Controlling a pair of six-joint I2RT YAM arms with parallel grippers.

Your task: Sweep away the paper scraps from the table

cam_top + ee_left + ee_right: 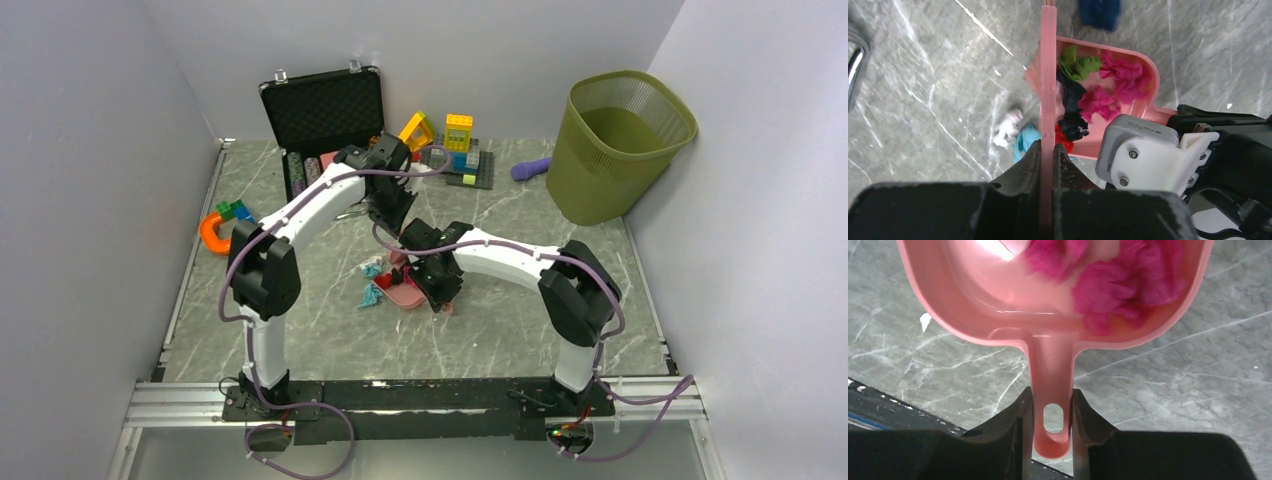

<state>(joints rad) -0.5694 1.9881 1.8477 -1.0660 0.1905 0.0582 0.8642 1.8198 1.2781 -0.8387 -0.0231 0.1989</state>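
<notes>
My right gripper (1050, 401) is shut on the handle of a pink dustpan (998, 305) that rests on the grey-green marble table (1198, 385). The pan (1133, 107) holds magenta (1123, 75), green (1079, 65), dark blue (1071, 97) and red (1062, 137) paper scraps. My left gripper (1048, 147) is shut on a thin pink sweeper (1048, 60), held edge-on along the pan's open mouth. A white wad (1008, 127) and a teal wad (1025, 140) lie outside the pan to its left, and a dark blue wad (1098, 12) lies beyond it. In the top view both grippers (388, 215) (437, 290) meet at mid-table.
An olive waste basket (618, 145) stands at the far right. An open black case (325, 115) with chips, plastic blocks (455, 140) and a purple object (530, 168) line the back. An orange ring and blocks (215, 230) lie at the left edge.
</notes>
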